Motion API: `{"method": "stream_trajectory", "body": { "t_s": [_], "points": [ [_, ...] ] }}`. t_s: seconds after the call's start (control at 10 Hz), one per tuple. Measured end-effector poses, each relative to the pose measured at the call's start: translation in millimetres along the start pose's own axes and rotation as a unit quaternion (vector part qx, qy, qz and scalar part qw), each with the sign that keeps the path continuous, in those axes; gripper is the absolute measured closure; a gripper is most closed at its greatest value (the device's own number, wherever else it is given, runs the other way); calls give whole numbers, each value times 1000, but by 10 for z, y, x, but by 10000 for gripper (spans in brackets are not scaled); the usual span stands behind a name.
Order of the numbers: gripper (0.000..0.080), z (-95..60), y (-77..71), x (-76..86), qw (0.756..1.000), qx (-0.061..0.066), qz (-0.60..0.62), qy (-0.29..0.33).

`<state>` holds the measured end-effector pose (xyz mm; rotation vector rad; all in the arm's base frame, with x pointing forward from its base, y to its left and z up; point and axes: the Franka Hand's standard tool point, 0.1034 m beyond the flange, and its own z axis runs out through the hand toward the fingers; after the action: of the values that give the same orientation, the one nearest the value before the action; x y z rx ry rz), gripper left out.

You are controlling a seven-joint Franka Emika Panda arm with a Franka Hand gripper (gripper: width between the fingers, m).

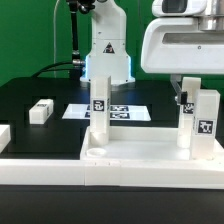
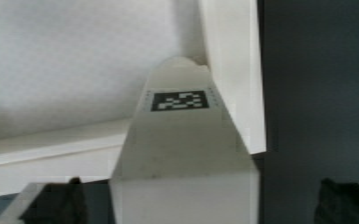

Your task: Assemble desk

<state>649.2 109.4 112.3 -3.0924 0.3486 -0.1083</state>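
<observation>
While the jaws are spread wide astride it, the square-post leg [image 2: 185, 160] is judged light, stiff, best pinched across flat sides.

From my console I count one desk top [image 1: 140, 152] and three legs for sure: one near leg [image 1: 206, 120] upright close under the gripper [image 2: 202, 203], one far leg [image 1: 100, 100] upright well away from it, and one loose leg [image 1: 40, 111] lying farthest off. There is one marker board [image 1: 128, 112]. A narrow post beside the near leg may be a fourth; I cannot tell.
</observation>
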Motion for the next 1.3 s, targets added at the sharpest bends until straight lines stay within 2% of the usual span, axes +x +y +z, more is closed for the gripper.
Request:
{"method": "stream_trajectory", "body": {
  "t_s": [0.1, 0.2, 0.3, 0.4, 0.6, 0.7, 0.8, 1.1, 1.2, 1.3],
  "points": [
    [177, 0, 1, 0, 1000, 0, 9, 0],
    [364, 0, 2, 1, 1000, 0, 10, 0],
    [364, 0, 1, 0, 999, 0, 33, 0],
    [512, 0, 13, 4, 997, 0, 73, 0],
    [511, -10, 35, 21, 991, 0, 135, -1],
    [511, -81, 124, 132, 973, -3, 228, -30],
    [511, -65, 192, 188, 939, -6, 341, -35],
    [511, -40, 215, 126, 862, -1, 503, -62],
    [511, -12, 186, 102, 853, -8, 519, -59],
    [511, 12, 117, 80, 824, -12, 564, -56]
  ]
}}
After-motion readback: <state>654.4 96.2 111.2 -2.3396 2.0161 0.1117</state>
